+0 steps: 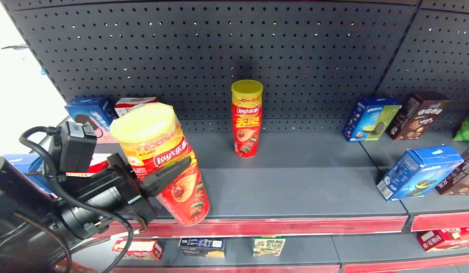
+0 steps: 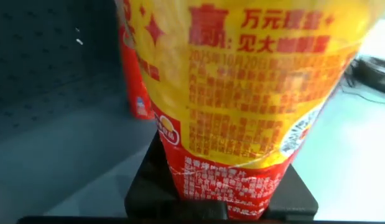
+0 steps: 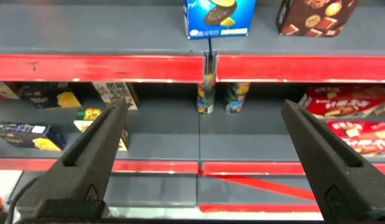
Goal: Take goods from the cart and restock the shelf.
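One can (image 1: 162, 163) is held tilted over the front edge of the shelf (image 1: 295, 189), clamped in the left hand (image 1: 158, 172), and should be righted, carried inward and set flat beside the standing can (image 1: 246, 117) before release, while the right hand (image 3: 208, 155), fingers apart, is pointed at the lower shelves (image 3: 254, 143).

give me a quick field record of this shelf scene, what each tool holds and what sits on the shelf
left tool: shut on chip can, which is tilted, yellow lid up, at the shelf's left front
right tool: open, nothing between its fingers, facing the lower shelves
shelf: dark grey board, red front strip
standing can: upright near the back panel, apart from the held one
blue box: right end, leaning
brown box: right end, at the back
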### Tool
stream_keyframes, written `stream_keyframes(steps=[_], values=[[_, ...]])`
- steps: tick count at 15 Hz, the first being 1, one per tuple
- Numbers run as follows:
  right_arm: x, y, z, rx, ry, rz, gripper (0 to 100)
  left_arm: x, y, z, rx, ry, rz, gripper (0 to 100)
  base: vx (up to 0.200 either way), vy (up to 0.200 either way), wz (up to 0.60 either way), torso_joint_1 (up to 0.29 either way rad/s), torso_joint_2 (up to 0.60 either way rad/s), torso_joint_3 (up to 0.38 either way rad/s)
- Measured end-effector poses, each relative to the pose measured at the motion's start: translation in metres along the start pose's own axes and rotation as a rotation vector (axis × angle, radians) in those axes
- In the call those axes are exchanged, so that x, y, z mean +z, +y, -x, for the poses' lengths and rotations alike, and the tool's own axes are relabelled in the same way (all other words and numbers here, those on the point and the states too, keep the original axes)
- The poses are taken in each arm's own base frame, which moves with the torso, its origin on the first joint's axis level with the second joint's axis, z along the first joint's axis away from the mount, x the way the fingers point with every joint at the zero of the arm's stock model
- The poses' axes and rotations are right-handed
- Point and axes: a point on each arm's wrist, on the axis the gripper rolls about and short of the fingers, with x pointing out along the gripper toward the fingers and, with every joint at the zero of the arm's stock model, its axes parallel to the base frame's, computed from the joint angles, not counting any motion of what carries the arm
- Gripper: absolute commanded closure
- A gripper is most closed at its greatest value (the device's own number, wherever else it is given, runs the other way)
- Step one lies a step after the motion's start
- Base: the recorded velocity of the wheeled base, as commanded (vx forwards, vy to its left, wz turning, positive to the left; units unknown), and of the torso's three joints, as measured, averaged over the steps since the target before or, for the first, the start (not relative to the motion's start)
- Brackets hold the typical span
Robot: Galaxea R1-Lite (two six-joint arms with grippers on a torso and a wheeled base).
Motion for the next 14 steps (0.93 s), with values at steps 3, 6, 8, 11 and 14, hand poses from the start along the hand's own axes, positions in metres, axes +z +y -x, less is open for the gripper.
stream_keyframes(steps=[3, 6, 8, 11, 14], values=[[0.000, 0.000, 0.000, 0.001, 0.001, -0.001, 0, 0.002, 0.002, -0.001, 0.005, -0.010, -0.004, 100, 0.000, 0.000, 0.00, 0.000, 0.00, 0.000], [0.000, 0.000, 0.000, 0.001, 0.002, 0.000, 0, 0.007, 0.004, -0.005, 0.011, -0.031, -0.013, 100, 0.000, 0.000, 0.00, 0.000, 0.00, 0.000], [0.000, 0.000, 0.000, 0.002, 0.001, 0.001, 0, 0.008, 0.004, -0.005, 0.013, -0.033, -0.014, 100, 0.000, 0.000, 0.00, 0.000, 0.00, 0.000], [0.000, 0.000, 0.000, 0.003, 0.003, 0.001, 0, 0.008, 0.005, -0.005, 0.015, -0.032, -0.012, 100, 0.000, 0.000, 0.00, 0.000, 0.00, 0.000], [0.000, 0.000, 0.000, 0.003, 0.002, 0.001, 0, 0.004, 0.015, 0.005, 0.120, 0.068, 0.011, 100, 0.000, 0.000, 0.00, 0.000, 0.00, 0.000]])
